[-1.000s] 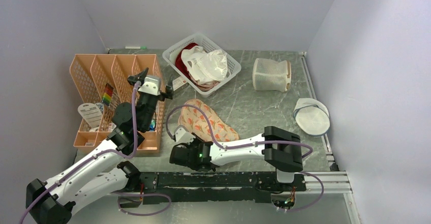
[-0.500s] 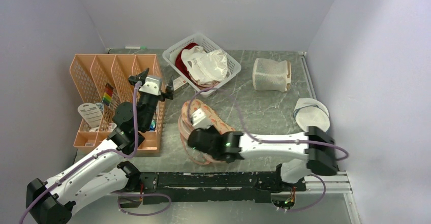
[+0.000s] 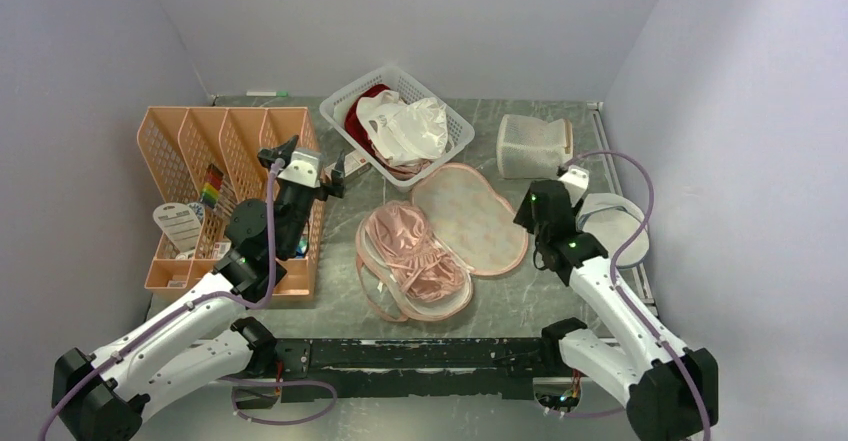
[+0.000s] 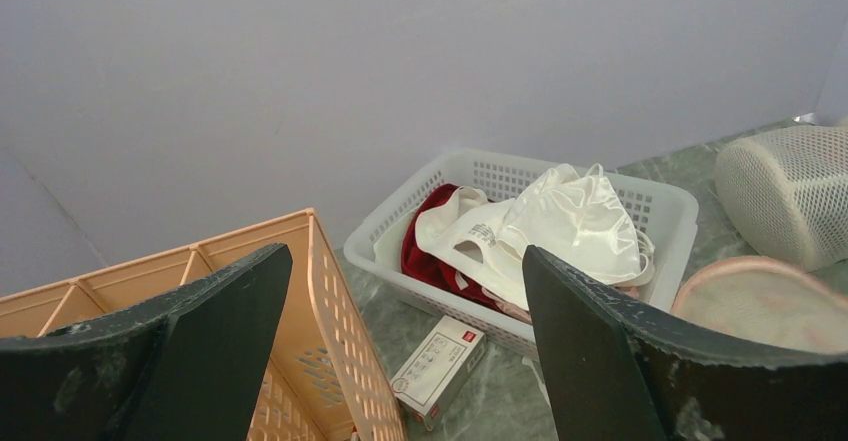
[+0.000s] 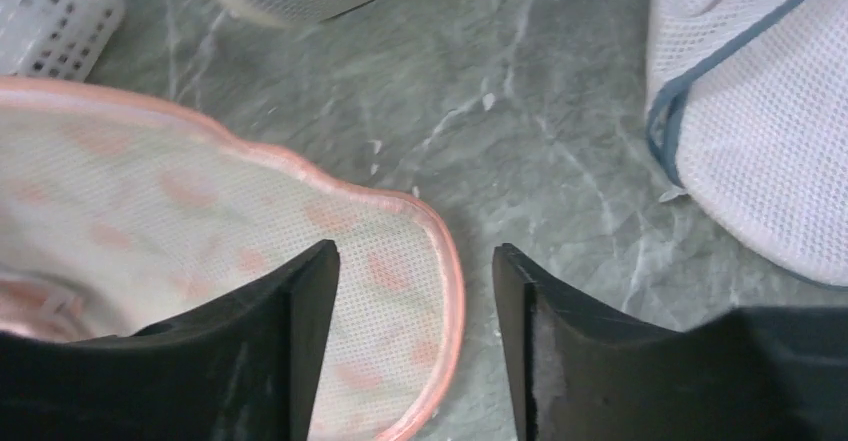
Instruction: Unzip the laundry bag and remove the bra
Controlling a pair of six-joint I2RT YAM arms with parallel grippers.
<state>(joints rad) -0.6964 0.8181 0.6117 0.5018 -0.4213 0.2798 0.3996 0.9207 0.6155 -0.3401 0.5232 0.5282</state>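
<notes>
The laundry bag [image 3: 470, 216] lies open in the middle of the table. Its top half is folded over to the right with the pale mesh lining up and the pink edging around it. The dusty-pink bra [image 3: 410, 256] lies uncovered in the bag's lower half. My right gripper [image 3: 530, 219] is open and empty just above the right edge of the folded-over half [image 5: 200, 211], with the pink rim between its jaws [image 5: 412, 253]. My left gripper [image 3: 305, 166] is open and empty, raised over the orange rack; its jaws [image 4: 400, 256] face the basket.
A white basket [image 3: 445, 111] at the back holds a white cloth and a dark red garment. An orange divider rack [image 3: 190, 151] stands left. A white mesh cylinder [image 3: 535, 146] and a round mesh disc [image 3: 615, 229] lie right. A small box [image 4: 440, 366] lies by the basket.
My right arm swung from the bag's left side across to the right, the bag's top half flipped open to the right, and the bra came into view. The left arm barely moved.
</notes>
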